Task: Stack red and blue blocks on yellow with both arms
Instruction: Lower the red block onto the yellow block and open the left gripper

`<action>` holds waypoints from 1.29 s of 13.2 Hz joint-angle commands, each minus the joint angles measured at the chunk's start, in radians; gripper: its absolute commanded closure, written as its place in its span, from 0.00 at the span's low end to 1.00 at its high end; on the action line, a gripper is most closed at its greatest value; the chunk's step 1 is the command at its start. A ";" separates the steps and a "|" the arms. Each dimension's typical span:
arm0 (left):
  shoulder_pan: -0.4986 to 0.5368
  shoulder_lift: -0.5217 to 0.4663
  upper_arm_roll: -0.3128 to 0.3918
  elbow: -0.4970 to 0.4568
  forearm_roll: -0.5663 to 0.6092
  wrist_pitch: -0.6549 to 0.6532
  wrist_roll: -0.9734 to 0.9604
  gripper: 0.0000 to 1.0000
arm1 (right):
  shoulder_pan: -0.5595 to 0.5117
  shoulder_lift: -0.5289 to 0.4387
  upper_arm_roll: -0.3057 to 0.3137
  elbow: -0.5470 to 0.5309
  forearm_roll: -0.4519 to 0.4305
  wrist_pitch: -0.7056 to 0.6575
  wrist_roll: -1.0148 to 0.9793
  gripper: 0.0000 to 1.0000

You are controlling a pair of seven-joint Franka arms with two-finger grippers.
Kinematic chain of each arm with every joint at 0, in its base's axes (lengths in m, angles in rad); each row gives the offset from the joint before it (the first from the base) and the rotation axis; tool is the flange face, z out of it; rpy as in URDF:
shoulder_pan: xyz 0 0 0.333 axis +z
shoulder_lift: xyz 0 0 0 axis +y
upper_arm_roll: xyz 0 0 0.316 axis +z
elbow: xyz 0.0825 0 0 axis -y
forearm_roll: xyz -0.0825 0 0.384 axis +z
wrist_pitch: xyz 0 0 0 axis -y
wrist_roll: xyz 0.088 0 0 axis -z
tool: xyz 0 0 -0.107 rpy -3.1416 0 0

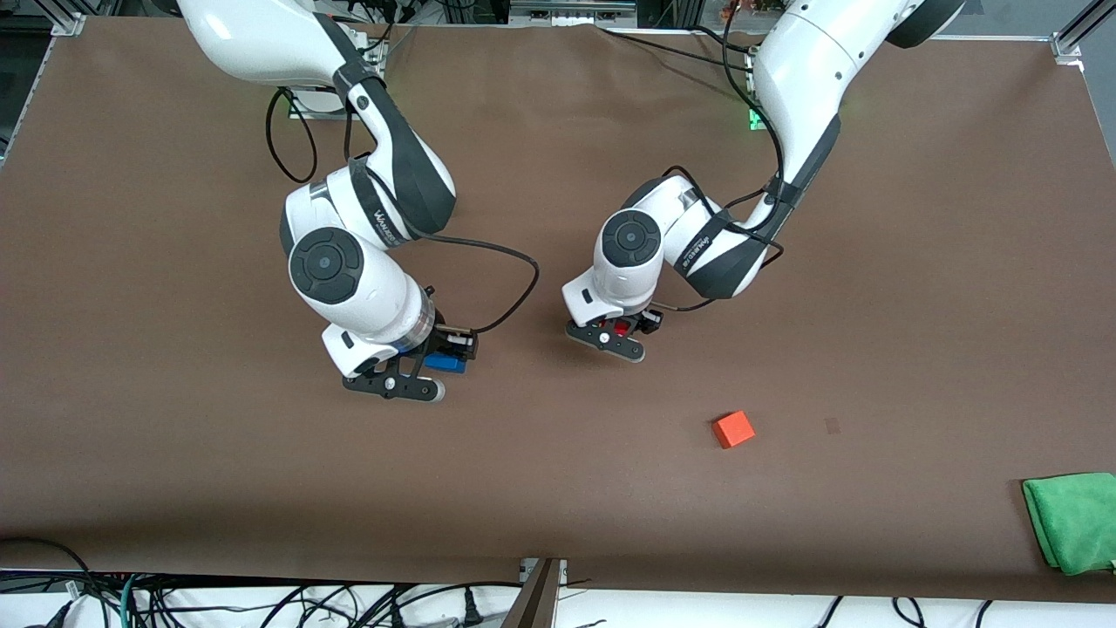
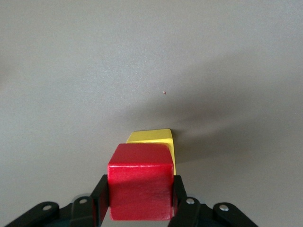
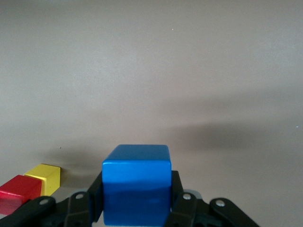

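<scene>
My left gripper (image 1: 615, 335) is shut on the red block (image 1: 621, 329) near the table's middle. In the left wrist view the red block (image 2: 140, 182) sits between the black fingers (image 2: 100, 201), and the yellow cube (image 2: 152, 137) shows just past it, partly covered. I cannot tell if the two touch. The yellow cube is hidden in the front view. My right gripper (image 1: 425, 370) is shut on the blue block (image 1: 445, 363), high over bare table toward the right arm's end. The right wrist view shows the blue block (image 3: 136, 182) in its fingers, with the red block (image 3: 18, 191) and yellow cube (image 3: 46, 176) farther off.
An orange cube (image 1: 733, 429) lies on the brown table (image 1: 558, 488), nearer to the front camera than the left gripper. A green cloth (image 1: 1072, 522) lies at the left arm's end near the front edge.
</scene>
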 commanded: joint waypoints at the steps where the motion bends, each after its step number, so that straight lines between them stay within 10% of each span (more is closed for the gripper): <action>1: -0.017 0.022 0.010 0.042 0.010 -0.014 -0.015 0.98 | 0.003 0.014 0.001 0.032 0.008 -0.008 0.015 0.66; 4: -0.017 0.024 0.010 0.042 0.009 -0.011 -0.017 0.88 | 0.003 0.014 0.001 0.032 0.008 -0.008 0.014 0.66; 5: -0.012 0.022 0.010 0.042 0.009 -0.011 -0.014 0.01 | 0.003 0.014 0.001 0.032 0.008 -0.008 0.014 0.66; 17: 0.213 -0.114 -0.005 0.172 -0.105 -0.187 0.011 0.00 | 0.167 0.064 -0.007 0.035 -0.011 0.092 0.381 0.65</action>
